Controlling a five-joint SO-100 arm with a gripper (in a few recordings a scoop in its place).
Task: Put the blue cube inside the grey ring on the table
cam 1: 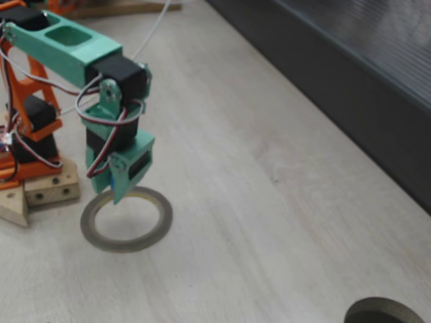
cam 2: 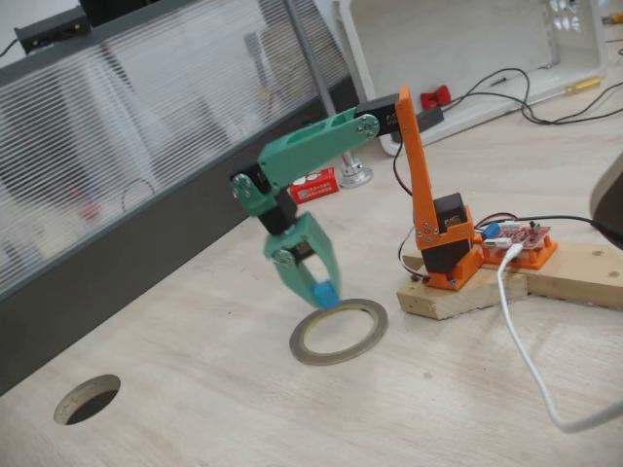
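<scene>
Your gripper [cam 2: 322, 292] is clamped on the blue cube [cam 2: 324, 292], holding it just above the grey ring, clear of the table [cam 2: 409, 409]. From that ring, the orange base [cam 2: 448, 258] sits near, on a wooden block [cam 2: 458, 297].

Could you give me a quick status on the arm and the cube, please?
Gripper shut on blue cube, held over the grey ring. Cube not yet released. Nothing lies inside the ring.
</scene>
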